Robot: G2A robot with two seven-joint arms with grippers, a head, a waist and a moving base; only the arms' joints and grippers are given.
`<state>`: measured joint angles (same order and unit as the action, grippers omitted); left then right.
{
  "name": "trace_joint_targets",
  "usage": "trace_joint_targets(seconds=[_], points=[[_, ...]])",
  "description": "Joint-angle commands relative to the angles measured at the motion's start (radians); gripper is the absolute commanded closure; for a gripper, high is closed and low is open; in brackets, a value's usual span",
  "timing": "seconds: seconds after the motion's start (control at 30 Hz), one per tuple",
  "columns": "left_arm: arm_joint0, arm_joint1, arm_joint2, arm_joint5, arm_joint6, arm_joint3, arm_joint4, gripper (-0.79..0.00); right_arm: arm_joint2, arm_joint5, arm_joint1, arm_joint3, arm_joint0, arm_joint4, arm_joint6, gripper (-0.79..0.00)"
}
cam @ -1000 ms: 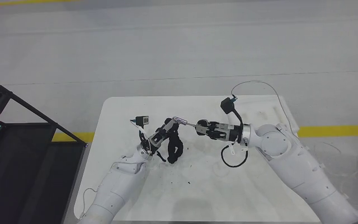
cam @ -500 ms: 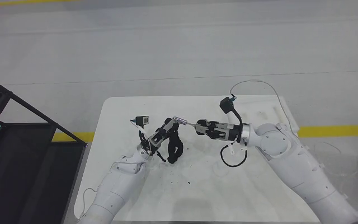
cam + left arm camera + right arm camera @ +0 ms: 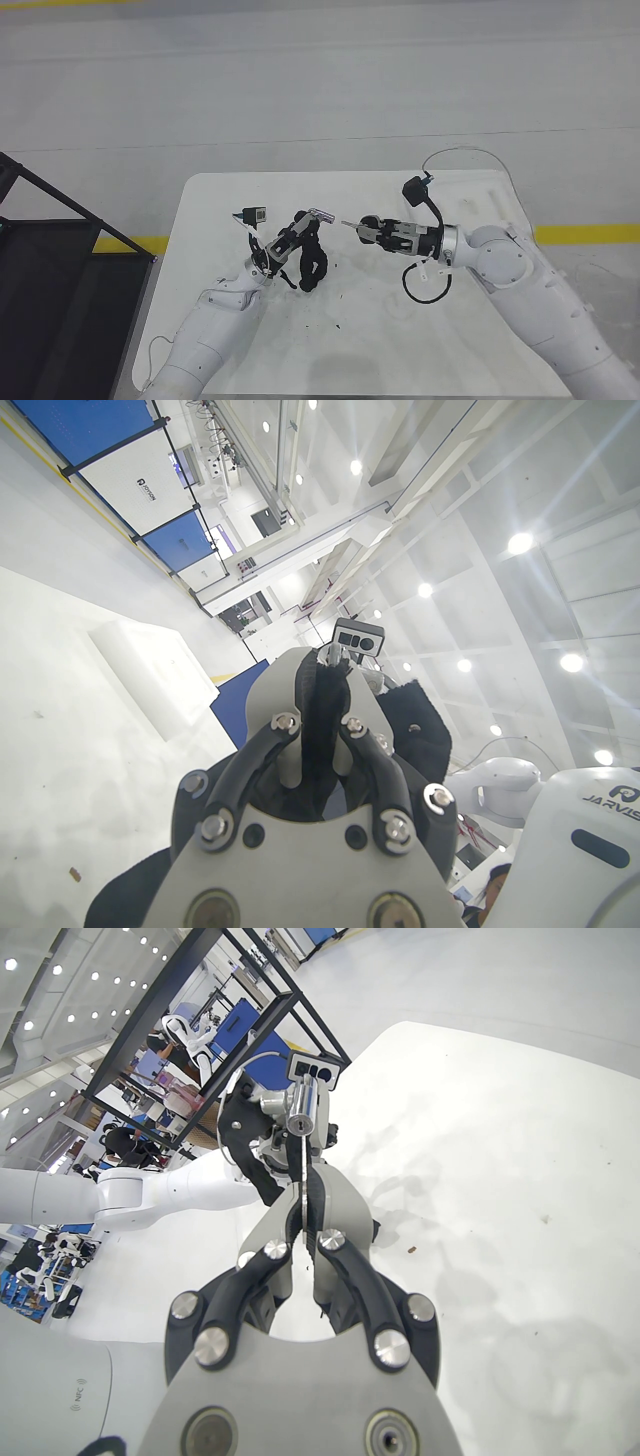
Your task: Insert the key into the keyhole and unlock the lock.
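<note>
We take this for large robotics lab hall, industrial build. We see high white ceiling (image 3: 450, 525) with exposed beams and rows of round ceiling lights (image 3: 520, 543). Blue partition panels (image 3: 80, 425) fence off bays along far side. Pale painted floor (image 3: 300, 80) carries yellow floor line (image 3: 585, 234). Black metal rack (image 3: 60, 270) stands just beside white worktable (image 3: 230, 200). Farther back we spot another white humanoid robot (image 3: 187, 1035) among more racks.

A dark logo with a line of lettering stands on a white wall panel (image 3: 146, 490) in the hall beyond the worktop. A small lettered mark sits on a white arm casing (image 3: 77, 1398).
</note>
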<state>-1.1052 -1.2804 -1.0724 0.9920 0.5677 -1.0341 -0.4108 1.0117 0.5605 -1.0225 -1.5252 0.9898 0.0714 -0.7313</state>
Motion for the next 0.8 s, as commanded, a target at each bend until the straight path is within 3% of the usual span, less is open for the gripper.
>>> trace_joint_targets(seconds=[0.0,0.17,0.43,0.77], points=[[0.0,0.0,0.0,0.0,0.0,0.0,0.0,0.0,0.009,-0.009,0.002,-0.011,0.006,0.009,-0.006,0.0],[-0.003,0.001,-0.006,-0.021,-0.015,-0.009,0.028,0.0,0.022,-0.021,0.006,-0.03,0.014,0.023,-0.019,0.0],[-0.049,0.003,-0.037,-0.086,-0.171,-0.099,0.252,0.0,0.022,-0.026,0.004,-0.042,0.018,0.038,-0.029,0.0],[-0.062,0.003,-0.041,-0.098,-0.196,-0.117,0.273,0.0,0.032,-0.048,0.004,-0.034,0.008,0.064,-0.033,0.0]])
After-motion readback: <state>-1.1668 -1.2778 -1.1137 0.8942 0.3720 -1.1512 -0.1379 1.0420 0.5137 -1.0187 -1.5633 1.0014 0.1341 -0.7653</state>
